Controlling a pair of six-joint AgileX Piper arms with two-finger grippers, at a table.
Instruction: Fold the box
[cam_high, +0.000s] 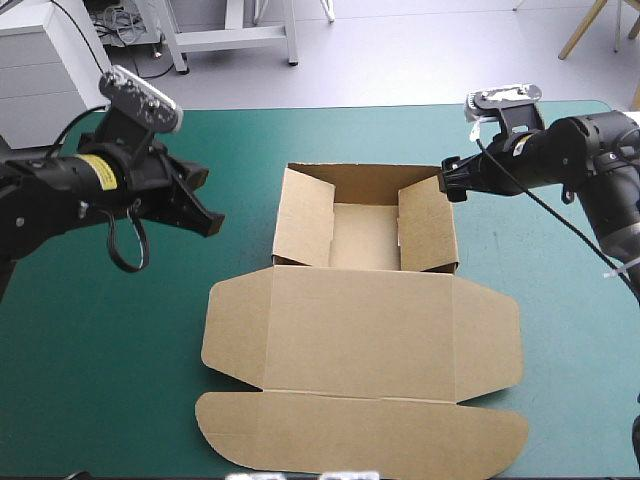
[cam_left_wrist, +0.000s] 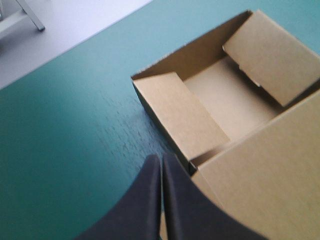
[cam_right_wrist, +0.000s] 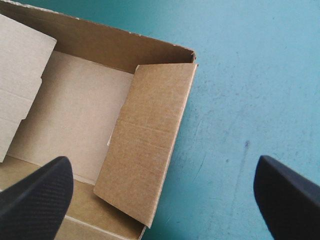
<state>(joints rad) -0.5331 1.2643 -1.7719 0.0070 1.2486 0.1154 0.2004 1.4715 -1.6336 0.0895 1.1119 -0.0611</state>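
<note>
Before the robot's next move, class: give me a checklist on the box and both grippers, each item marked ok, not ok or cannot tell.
1. Box walls raised into a tray: ok.
2. Lid lying flat on the near side, no gripper on it: ok.
3. Left flap and right flap flat against their walls: not ok, both lean inward.
4. Left gripper shut, empty, beside the left wall: ok.
5. Right gripper open, at the right wall: ok.

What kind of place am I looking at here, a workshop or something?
Probably a robotics test bench: the left gripper and right gripper flank a lone half-formed brown box on a teal-green table.
</note>
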